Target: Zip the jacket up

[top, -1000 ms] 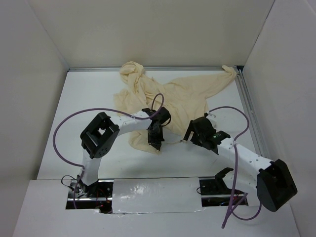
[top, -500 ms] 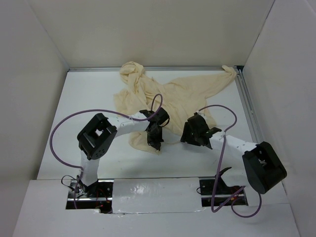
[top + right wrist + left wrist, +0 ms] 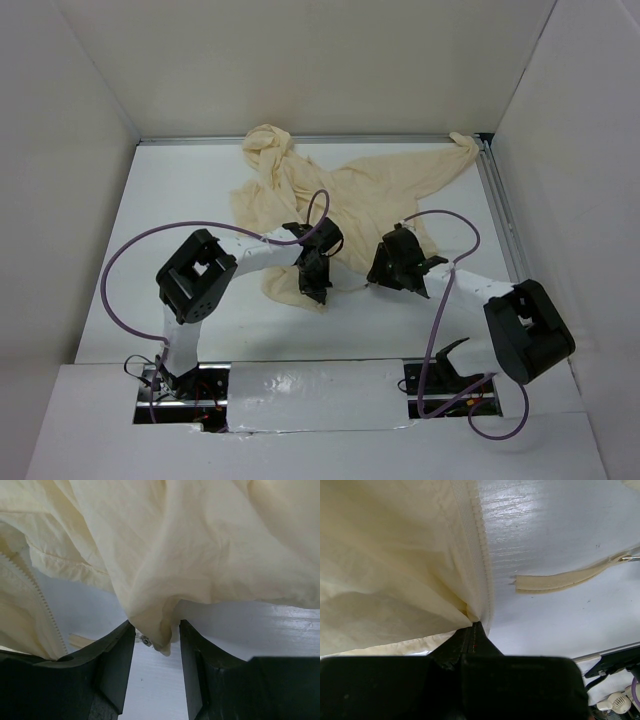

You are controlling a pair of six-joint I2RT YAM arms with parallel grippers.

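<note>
The cream jacket [image 3: 350,190] lies crumpled at the back of the table, its hood toward the far wall. My left gripper [image 3: 317,290] is shut on the jacket's front edge, pinching the fabric [image 3: 395,570] right beside the zipper teeth [image 3: 482,555]. My right gripper [image 3: 376,273] sits just right of it at the jacket's lower corner. In the right wrist view its jaws stand apart around a hanging fabric corner [image 3: 155,625] with a small metal zipper piece [image 3: 146,640]; the fingers [image 3: 117,660] leave a gap on the right side.
A loose cream zipper tape [image 3: 560,580] with a metal end lies on the white table [image 3: 190,200] near the left gripper. White walls enclose the table on three sides. Purple cables loop over both arms. A metal rail [image 3: 505,230] runs along the right edge.
The right arm has swung left and forward to the jacket's lower corner, and its jaws have narrowed around that corner. The left gripper has kept its pinch, shifting only slightly.
</note>
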